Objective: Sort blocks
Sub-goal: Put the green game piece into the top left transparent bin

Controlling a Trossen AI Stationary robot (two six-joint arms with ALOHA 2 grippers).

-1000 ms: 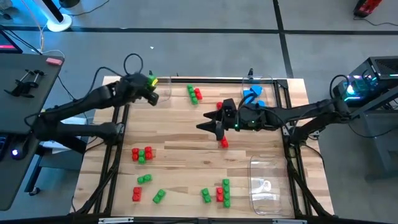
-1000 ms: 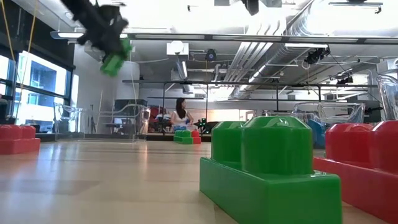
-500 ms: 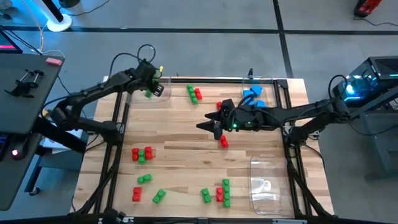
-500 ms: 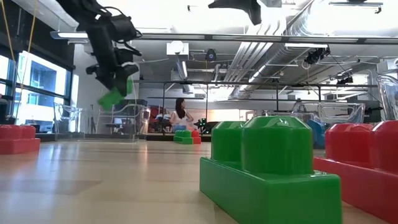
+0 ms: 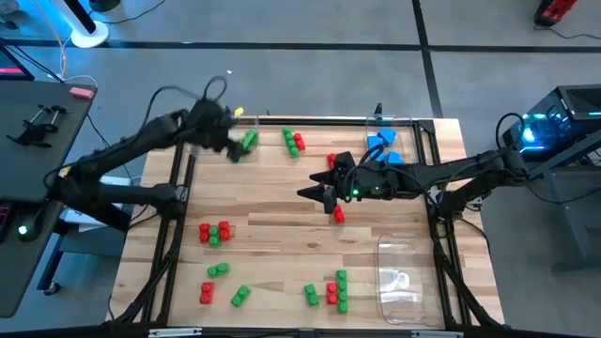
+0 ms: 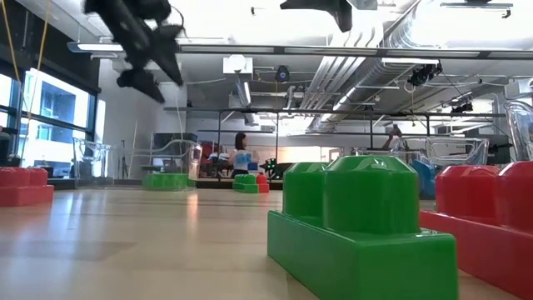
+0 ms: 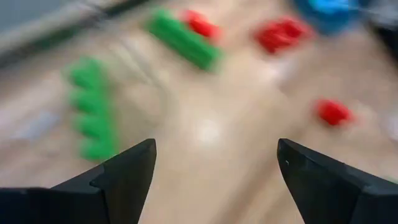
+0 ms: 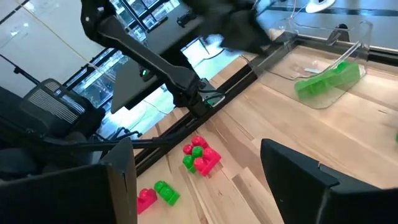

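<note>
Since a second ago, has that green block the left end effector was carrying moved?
Yes. The green block has left the left end effector and now lies in the clear tray at the table's far left corner.

No readable text anywhere on this one.
Nothing to read on the blocks (image 5: 214,233), the wooden table (image 5: 282,244) or the room behind: no labels, brands, numbers or signs come through in any of the four views.
</note>
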